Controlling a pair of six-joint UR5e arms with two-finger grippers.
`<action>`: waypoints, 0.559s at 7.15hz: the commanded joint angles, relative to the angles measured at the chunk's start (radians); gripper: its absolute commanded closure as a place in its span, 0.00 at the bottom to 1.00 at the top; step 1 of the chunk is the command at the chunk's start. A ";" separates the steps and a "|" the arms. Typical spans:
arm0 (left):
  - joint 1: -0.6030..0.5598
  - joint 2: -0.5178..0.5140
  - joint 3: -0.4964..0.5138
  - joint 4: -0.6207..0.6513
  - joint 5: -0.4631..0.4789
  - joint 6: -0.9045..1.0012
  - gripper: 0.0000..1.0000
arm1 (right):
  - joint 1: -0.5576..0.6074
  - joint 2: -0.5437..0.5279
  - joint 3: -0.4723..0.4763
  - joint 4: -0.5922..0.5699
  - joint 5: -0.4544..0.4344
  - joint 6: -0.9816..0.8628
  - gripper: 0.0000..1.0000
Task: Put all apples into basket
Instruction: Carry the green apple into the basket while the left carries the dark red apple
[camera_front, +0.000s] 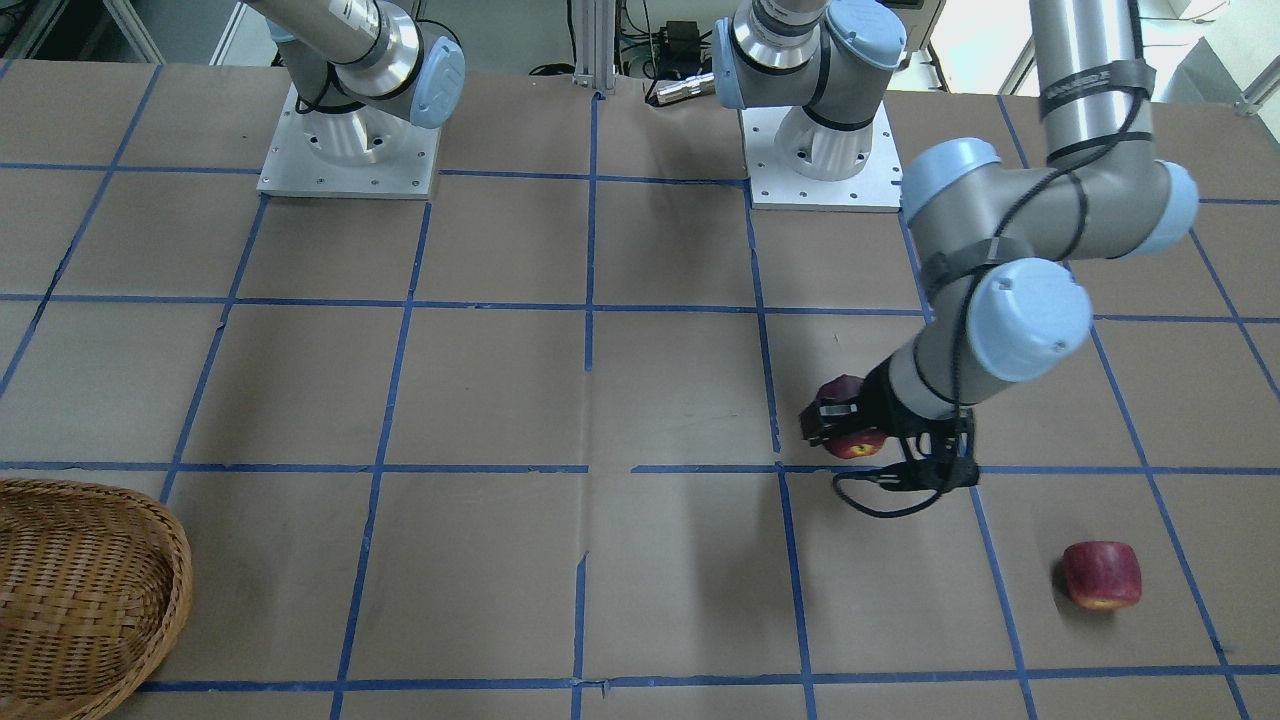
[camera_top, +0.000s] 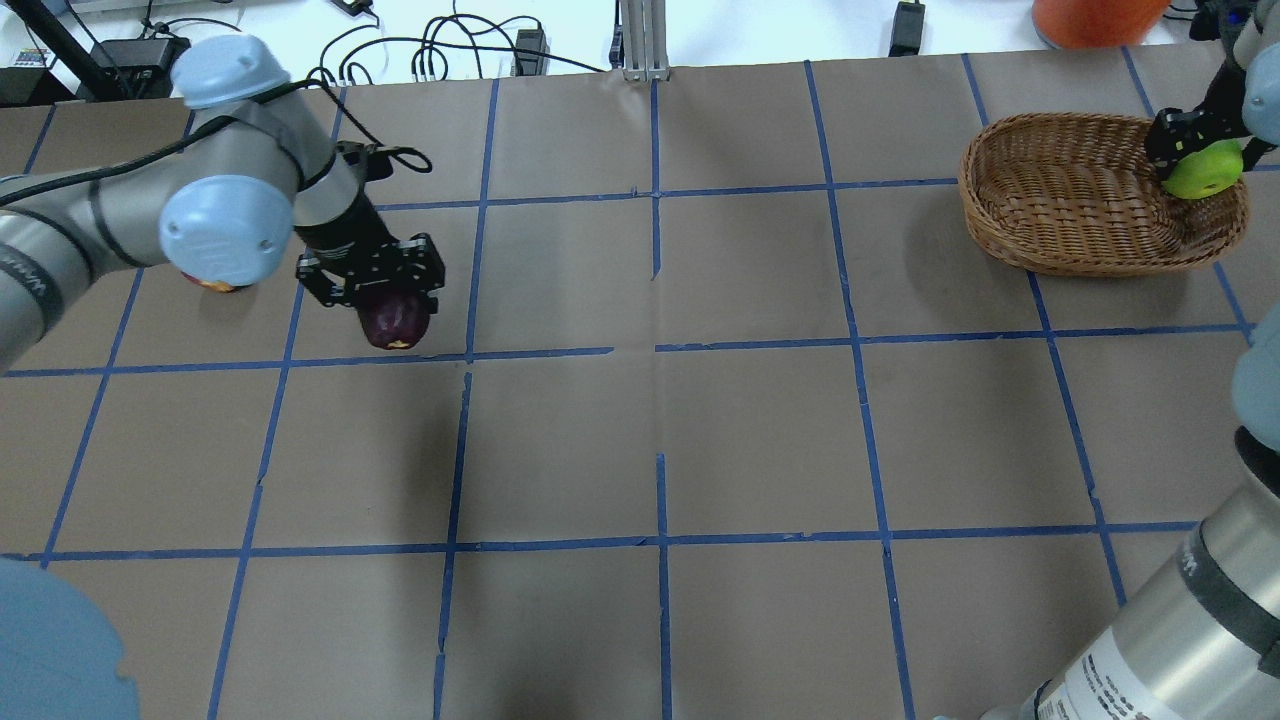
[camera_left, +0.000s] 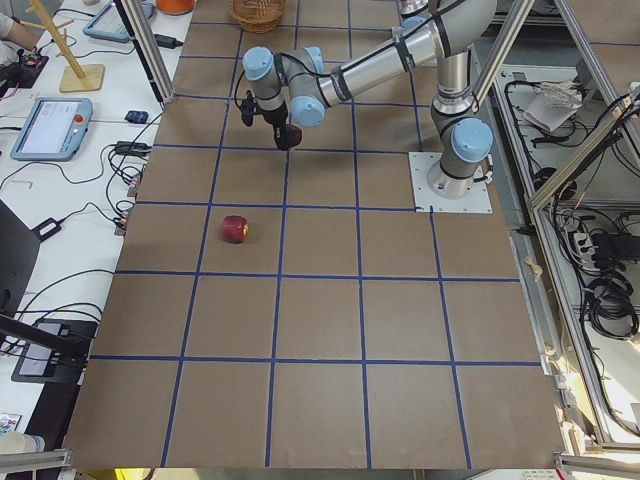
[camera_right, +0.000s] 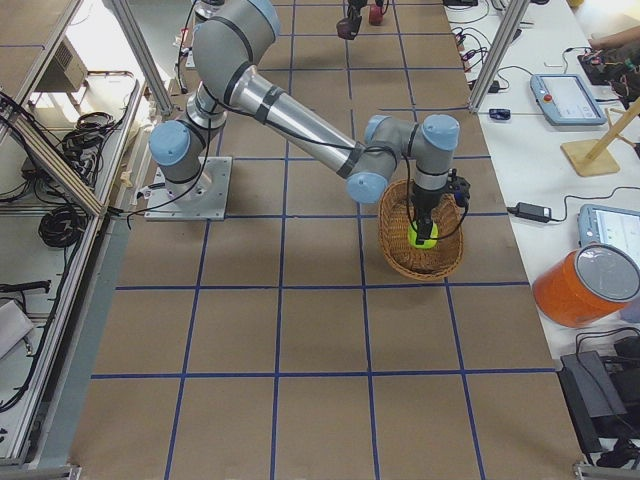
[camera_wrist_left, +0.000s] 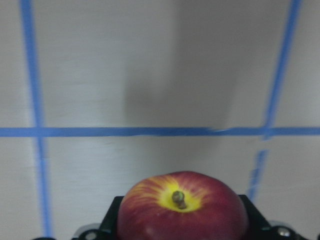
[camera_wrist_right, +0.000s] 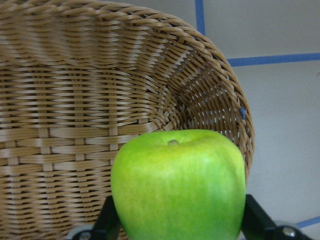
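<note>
My left gripper is shut on the dark maroon apple and holds it above the table on the left side. The same apple fills the bottom of the left wrist view, stem end facing out. My right gripper is shut on the lime-green apple and holds it over the right end of the wicker basket. The right wrist view shows this apple in front of the basket's inner wall. The squarish dark red apple lies on the table beyond my left arm.
Blue tape lines divide the brown table into squares. The two arm bases stand at the robot's edge. An orange container sits past the far edge behind the basket. My left elbow hides most of the dark red apple from overhead.
</note>
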 joint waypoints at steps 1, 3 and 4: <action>-0.287 -0.072 0.003 0.188 -0.006 -0.322 0.68 | -0.010 0.055 -0.021 -0.044 -0.001 0.005 0.15; -0.406 -0.167 -0.023 0.328 0.006 -0.406 0.50 | -0.008 0.045 -0.020 -0.030 0.004 0.005 0.00; -0.406 -0.187 -0.012 0.346 0.006 -0.403 0.14 | 0.001 0.039 -0.020 -0.022 0.004 0.005 0.00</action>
